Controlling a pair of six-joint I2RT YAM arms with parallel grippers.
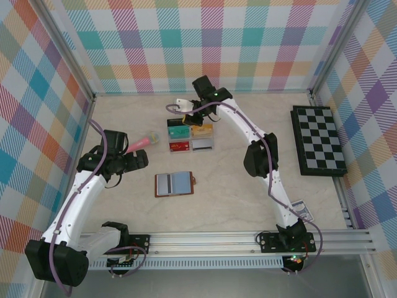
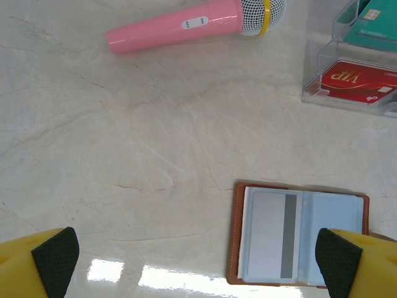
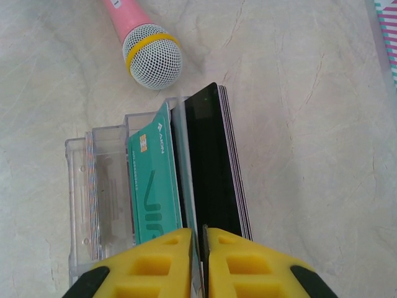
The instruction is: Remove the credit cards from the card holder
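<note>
Card holder open at centre of top view, grey card in its left pocket. Left gripper jaws released. Right gripper over clear box, jaws near-closed at black card; grip unclear. Risk: crooked release tips card onto desk.

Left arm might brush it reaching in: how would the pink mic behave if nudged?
Pink microphone lies on its side on the smooth table; round body, so it probably rolls rather than slides. Its mesh head is wider than the handle, so it would likely curve. Looks like light plastic, easily knocked.
</note>
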